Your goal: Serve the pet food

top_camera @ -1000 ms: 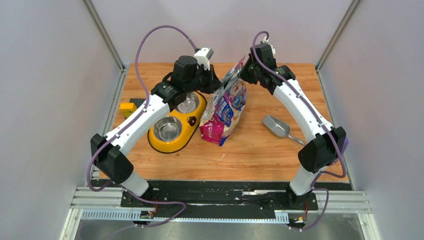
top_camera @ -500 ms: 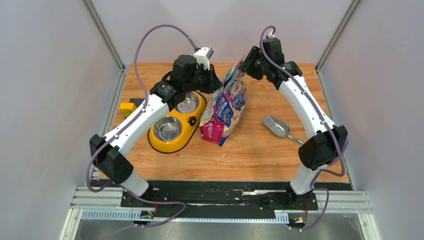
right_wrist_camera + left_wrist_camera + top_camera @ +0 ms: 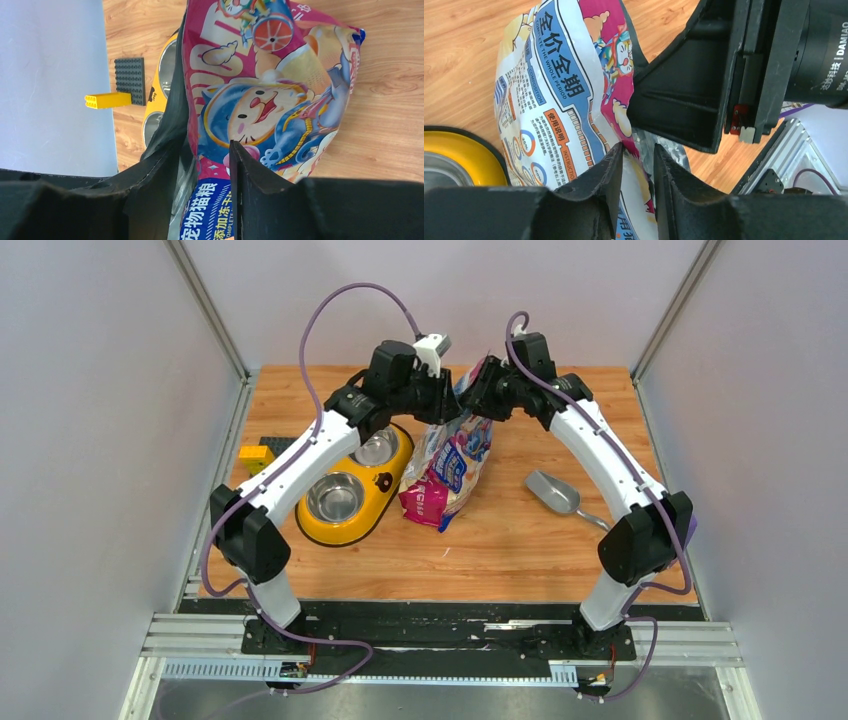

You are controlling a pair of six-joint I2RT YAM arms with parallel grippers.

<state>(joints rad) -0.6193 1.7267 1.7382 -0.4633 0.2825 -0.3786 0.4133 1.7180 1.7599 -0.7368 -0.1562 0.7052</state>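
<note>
The pink-and-blue cat food bag stands tilted mid-table, bottom on the wood, top lifted. My left gripper is closing on the top's left side and my right gripper on its right side. In the left wrist view the left gripper is closing on the printed back wall, with silver lining showing behind. In the right wrist view the right gripper is closing on the cartoon front wall. No kibble is visible.
The yellow double-bowl feeder lies just left of the bag, both steel bowls bare. A grey scoop lies to the right. A yellow brick and a dark plate sit at the left edge.
My left arm has shifted slightly right at the bag's top edge. My right gripper has shifted slightly left with the bag top. The bag's bottom has not moved.
</note>
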